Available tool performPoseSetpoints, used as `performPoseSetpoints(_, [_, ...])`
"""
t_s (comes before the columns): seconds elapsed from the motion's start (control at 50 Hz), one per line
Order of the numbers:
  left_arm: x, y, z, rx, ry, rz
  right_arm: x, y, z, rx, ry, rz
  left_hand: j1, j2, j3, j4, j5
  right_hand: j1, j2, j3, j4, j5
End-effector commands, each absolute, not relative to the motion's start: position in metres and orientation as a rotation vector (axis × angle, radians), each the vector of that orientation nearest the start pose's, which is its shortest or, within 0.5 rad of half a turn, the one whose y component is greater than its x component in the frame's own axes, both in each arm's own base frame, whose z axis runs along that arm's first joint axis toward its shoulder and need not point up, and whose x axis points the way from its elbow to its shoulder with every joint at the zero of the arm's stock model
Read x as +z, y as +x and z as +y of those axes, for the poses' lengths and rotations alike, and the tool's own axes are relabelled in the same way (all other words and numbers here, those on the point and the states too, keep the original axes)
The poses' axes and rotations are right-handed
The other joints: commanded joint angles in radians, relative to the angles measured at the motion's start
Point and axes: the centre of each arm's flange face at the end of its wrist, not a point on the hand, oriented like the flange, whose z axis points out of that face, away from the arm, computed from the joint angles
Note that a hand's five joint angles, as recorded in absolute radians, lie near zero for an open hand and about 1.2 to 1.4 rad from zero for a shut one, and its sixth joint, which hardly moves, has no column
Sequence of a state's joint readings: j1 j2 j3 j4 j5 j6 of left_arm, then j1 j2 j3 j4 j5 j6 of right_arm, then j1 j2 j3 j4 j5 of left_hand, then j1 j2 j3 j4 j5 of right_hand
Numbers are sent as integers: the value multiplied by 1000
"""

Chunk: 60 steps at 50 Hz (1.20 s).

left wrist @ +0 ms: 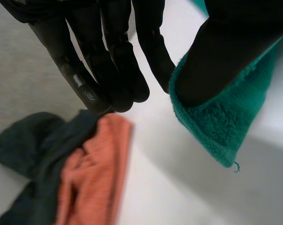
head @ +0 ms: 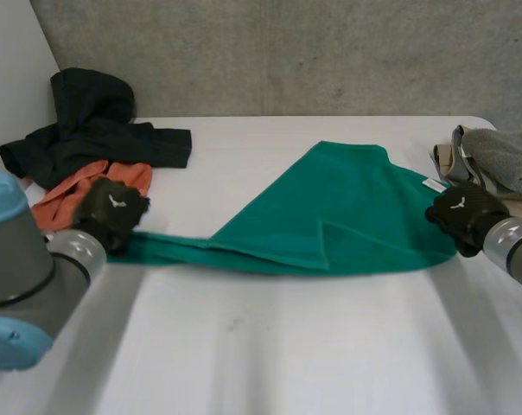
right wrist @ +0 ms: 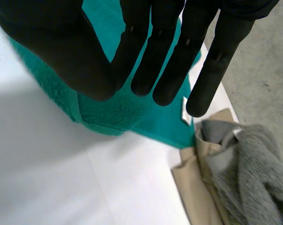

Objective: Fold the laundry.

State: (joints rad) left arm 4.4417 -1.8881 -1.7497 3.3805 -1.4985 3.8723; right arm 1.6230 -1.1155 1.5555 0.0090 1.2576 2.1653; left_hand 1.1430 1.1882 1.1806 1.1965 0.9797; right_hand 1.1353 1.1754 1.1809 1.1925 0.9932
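Leftmost: the left arm (head: pixel 23 268), grey joint with blue cap, reaches in to the left end of the green towel (head: pixel 347 207). The left hand (head: pixel 112 210) sits at that end, its back turned up. In the left wrist view the fingers (left wrist: pixel 111 61) are nearly straight and held close together. The thumb is tucked into the towel's corner and the nearest fingertip touches the cloth, so the corner is pinched.

The towel lies on the white table (head: pixel 270 346), drawn out sideways between the two hands. It is narrow at the left hand and wider toward the right, rising to a peak on its far side, with a crease near the middle. A small white tag (head: pixel 432 184) sits on its right edge.

The right hand (head: pixel 464 216) is at the towel's right corner, on the end of the right arm (head: pixel 518 249). In the right wrist view the fingers are straight and spread. The thumb closes toward them with the corner bunched at its tip, so this corner is grasped too.

Around the towel:
- A dark garment (head: pixel 97 138) is heaped to its far left.
- An orange cloth (head: pixel 75 192) lies just past the left hand.
- A grey cloth (head: pixel 507 160) sits on a beige cloth (head: pixel 445 164), just beyond the right edge.
- A grey concrete wall (head: pixel 287 52) stands behind the table.
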Motion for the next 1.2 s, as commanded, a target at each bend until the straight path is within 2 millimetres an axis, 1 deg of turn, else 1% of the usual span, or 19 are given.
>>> performPoseSetpoints(0.02, [186, -192, -359, -1889, 1016, 1762, 164, 197, -319, -1763, -1473, 2354, 253, 208, 216, 200, 242, -158, -198, -204, -216, -191])
performPoseSetpoints(0.06, [188, -190, -373, -1918, 1004, 1721, 165, 200, -316, -1761, -1428, 2355, 253, 208, 216, 200, 242, -343, -383, -389, -401, -376])
performPoseSetpoints(0.08, [190, -188, -386, -1936, 993, 1689, 165, 202, -314, -1761, -1387, 2358, 253, 208, 216, 200, 242, -492, -533, -538, -550, -525])
performPoseSetpoints(0.16, [187, -186, -414, -1957, 977, 1659, 164, 209, -310, -1769, -1319, 2364, 253, 208, 216, 200, 242, -637, -677, -683, -695, -670])
performPoseSetpoints(0.2, [185, -187, -421, -1959, 971, 1661, 163, 209, -309, -1777, -1299, 2376, 253, 208, 216, 200, 242, -664, -704, -710, -721, -697])
performPoseSetpoints(0.22, [184, -188, -424, -1957, 972, 1665, 162, 209, -309, -1784, -1295, 2378, 132, 86, 94, 78, 120, -673, -713, -719, -730, -705])
performPoseSetpoints(0.24, [180, -191, -425, -1948, 983, 1688, 161, 209, -309, -1794, -1297, 2378, -312, -357, -349, -365, -323, -679, -719, -724, -736, -711])
performPoseSetpoints(0.28, [176, -195, -423, -1929, 1000, 1721, 161, 209, -309, -1805, -1303, 2376, -652, -697, -690, -706, -663, -679, -719, -724, -736, -711])
performPoseSetpoints(0.3, [177, -200, -417, -1918, 1020, 1753, 161, 208, -309, -1812, -1308, 2378, -967, -1013, -1005, -1021, -979, -682, -722, -727, -739, -714])
performPoseSetpoints(0.36, [183, -210, -405, -1921, 1061, 1776, 161, 207, -310, -1819, -1318, 2376, -968, -1014, -1006, -1022, -980, -688, -728, -733, -745, -720])
performPoseSetpoints(0.44, [188, -228, -377, -1931, 1122, 1837, 160, 205, -312, -1820, -1327, 2385, -968, -1014, -1006, -1022, -980, -691, -731, -736, -748, -723])
performPoseSetpoints(0.5, [195, -249, -347, -2004, 1173, 1905, 158, 204, -313, -1816, -1343, 2386, -968, -1014, -1006, -1022, -980, -691, -731, -736, -748, -723])
performPoseSetpoints(0.54, [195, -259, -335, -2040, 1198, 1946, 157, 204, -313, -1812, -1348, 2387, -968, -1014, -1006, -1022, -980, -691, -731, -736, -748, -723])
performPoseSetpoints(0.64, [192, -290, -306, -2153, 1313, 2094, 156, 205, -313, -1809, -1363, 2385, -862, -907, -900, -916, -874, -691, -731, -736, -748, -723])
performPoseSetpoints(0.7, [181, -308, -293, -2162, 1406, 2212, 155, 205, -313, -1807, -1365, 2386, -777, -822, -815, -831, -788, -691, -731, -736, -748, -723])
performPoseSetpoints(0.82, [156, -330, -298, -2088, 1463, 2356, 155, 204, -312, -1803, -1365, 2390, -680, -725, -718, -734, -692, -691, -731, -736, -748, -723])
performPoseSetpoints(0.94, [137, -340, -310, -1981, 1476, 2421, 156, 203, -312, -1809, -1361, 2395, -610, -655, -647, -663, -621, -688, -728, -733, -745, -720])
performPoseSetpoints(1.02, [128, -346, -317, -1950, 1498, 2411, 155, 202, -312, -1804, -1359, 2397, -589, -634, -627, -642, -600, -691, -731, -736, -748, -723])
performPoseSetpoints(1.2, [114, -361, -327, -1959, 1589, 2266, 156, 198, -315, -1809, -1345, 2411, -495, -540, -533, -549, -506, -691, -731, -736, -748, -723])
